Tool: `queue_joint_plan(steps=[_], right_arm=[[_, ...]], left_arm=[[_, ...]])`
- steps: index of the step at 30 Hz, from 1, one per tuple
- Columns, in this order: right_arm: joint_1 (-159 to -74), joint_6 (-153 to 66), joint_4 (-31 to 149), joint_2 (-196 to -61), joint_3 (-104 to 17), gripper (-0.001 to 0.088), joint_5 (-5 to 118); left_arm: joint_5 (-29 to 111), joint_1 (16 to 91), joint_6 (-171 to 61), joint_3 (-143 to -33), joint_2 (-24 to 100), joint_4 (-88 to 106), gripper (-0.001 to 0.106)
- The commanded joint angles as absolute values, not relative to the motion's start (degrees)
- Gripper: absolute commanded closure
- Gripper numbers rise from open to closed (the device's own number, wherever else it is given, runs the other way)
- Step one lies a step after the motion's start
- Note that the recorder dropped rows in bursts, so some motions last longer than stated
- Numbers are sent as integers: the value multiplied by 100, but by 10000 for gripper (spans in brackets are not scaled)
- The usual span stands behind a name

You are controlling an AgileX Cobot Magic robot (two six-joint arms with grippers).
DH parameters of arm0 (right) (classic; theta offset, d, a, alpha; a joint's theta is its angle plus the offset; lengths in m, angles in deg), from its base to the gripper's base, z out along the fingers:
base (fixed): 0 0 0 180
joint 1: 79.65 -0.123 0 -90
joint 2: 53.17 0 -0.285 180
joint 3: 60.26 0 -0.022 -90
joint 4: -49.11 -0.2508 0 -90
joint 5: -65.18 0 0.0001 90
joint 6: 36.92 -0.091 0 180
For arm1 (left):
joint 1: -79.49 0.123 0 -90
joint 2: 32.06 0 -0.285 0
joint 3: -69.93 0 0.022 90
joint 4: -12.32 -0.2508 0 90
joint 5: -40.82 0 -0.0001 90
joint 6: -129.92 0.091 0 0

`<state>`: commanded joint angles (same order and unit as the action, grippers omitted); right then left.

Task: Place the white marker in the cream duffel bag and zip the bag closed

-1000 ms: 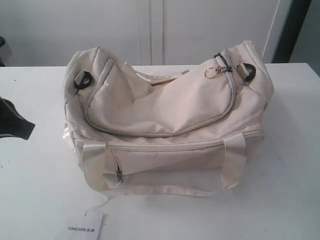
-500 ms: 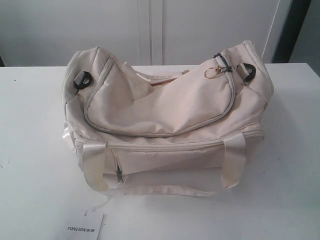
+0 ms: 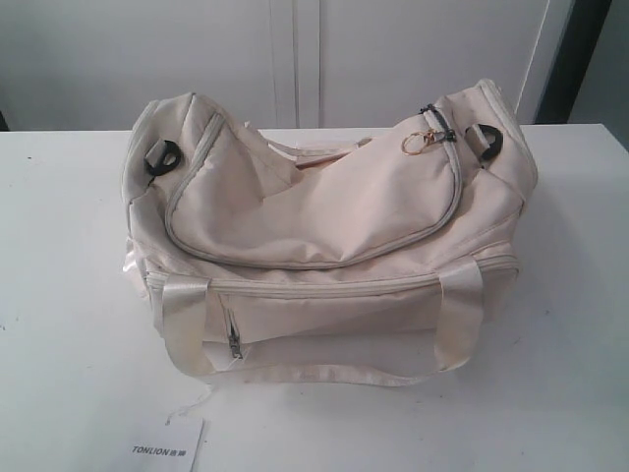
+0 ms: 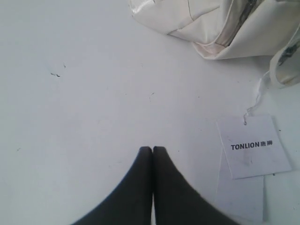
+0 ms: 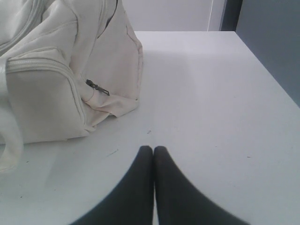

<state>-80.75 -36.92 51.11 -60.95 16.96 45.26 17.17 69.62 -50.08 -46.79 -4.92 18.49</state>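
The cream duffel bag [image 3: 324, 236] lies in the middle of the white table [image 3: 69, 295], its curved top zipper drawn shut with the gold keyring pull [image 3: 414, 143] at the right end. A corner of the bag [image 4: 215, 23] shows in the left wrist view and one end of the bag [image 5: 51, 70] in the right wrist view. My left gripper [image 4: 153, 149] is shut and empty above bare table, apart from the bag. My right gripper [image 5: 153, 148] is likewise shut and empty beside the bag's end. The white marker is out of view. Neither gripper shows in the exterior view.
A white paper tag [image 3: 167, 447] printed TONLION lies on a string at the table's front; the same tag [image 4: 253, 146] sits near my left gripper. The table's right edge [image 5: 267, 61] runs close to my right gripper. White cabinet doors [image 3: 295, 59] stand behind.
A dark part of the left arm at the exterior view's left edge one second ago has withdrawn out of frame. The bag has not moved.
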Motion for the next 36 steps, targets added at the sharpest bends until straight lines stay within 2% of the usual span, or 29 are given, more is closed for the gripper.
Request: queue_joint_plan(steps=[9, 17, 36], right_arm=[[-8075, -3692, 5111, -6095, 1696, 868, 4526], [-8075, -3692, 5111, -6095, 1696, 868, 4526], [-8075, -3692, 5111, -6095, 1696, 868, 4526]], left_arm=[[2077, 6962, -5008, -3815, -1743, 1765, 1053], [2163, 6962, -5008, -3285, -2378, 1736, 1053], [2283, 6962, -4972, -3285, -2427, 1456, 1053]])
